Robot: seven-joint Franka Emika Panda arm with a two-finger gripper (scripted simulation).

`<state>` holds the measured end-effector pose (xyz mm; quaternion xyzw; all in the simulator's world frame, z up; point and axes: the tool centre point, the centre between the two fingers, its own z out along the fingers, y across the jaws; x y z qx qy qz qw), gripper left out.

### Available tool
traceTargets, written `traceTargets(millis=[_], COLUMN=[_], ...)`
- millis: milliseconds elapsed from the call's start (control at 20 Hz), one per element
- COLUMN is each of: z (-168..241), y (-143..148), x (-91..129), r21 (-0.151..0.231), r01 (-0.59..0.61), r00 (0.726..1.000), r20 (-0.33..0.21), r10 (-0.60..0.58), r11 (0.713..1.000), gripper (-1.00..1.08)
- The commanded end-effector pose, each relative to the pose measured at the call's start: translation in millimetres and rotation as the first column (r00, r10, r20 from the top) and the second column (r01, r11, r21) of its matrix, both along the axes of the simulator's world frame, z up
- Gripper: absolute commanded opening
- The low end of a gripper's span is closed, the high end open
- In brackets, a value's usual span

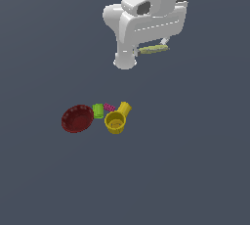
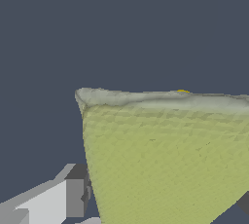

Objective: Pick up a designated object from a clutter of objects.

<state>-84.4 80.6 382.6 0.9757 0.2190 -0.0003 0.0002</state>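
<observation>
Going from the exterior view's left to its right, we first meet the dark red ribbed bowl (image 1: 77, 118) resting on the grey worktop (image 1: 195, 170). Just beside it stands the bright green cylinder (image 1: 98, 110), then the small magenta knobbly piece (image 1: 109, 107), which sits close against the yellow cup (image 1: 116, 121), whose handle points up and to the right. These four form a tight group on the worktop.

Well above that group we see the white arm (image 1: 141, 18), and under its wrist the pale yellow-green block (image 1: 153, 49), a thin slab seen edge-on, lying roughly level. It is clear of the worktop and well apart from the clutter, up and to the exterior view's right of the cup.

We cannot make out the hand (image 1: 157, 47) cleanly in the exterior view; the arm's body hides most of it. In the wrist view the block (image 2: 165, 159) fills much of the picture, right up against the camera, with a grey-and-white finger (image 2: 53, 201) at one side of it and a dark corner of another part at the opposite side. We read the hand as clamped on the block, holding it aloft.
</observation>
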Motion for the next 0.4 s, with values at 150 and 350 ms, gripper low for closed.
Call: traceTargets(millis=[150, 350], z=[15.4, 18.1], y=[9.2, 11.0], x=[4.5, 5.5], r21=[0.001, 0.001], r01=[0.001, 0.001], r00=[1.000, 1.000], r20=[0.000, 0.000], r10=[-0.001, -0.001], r11=[1.000, 1.000], gripper=[-1.00, -1.00])
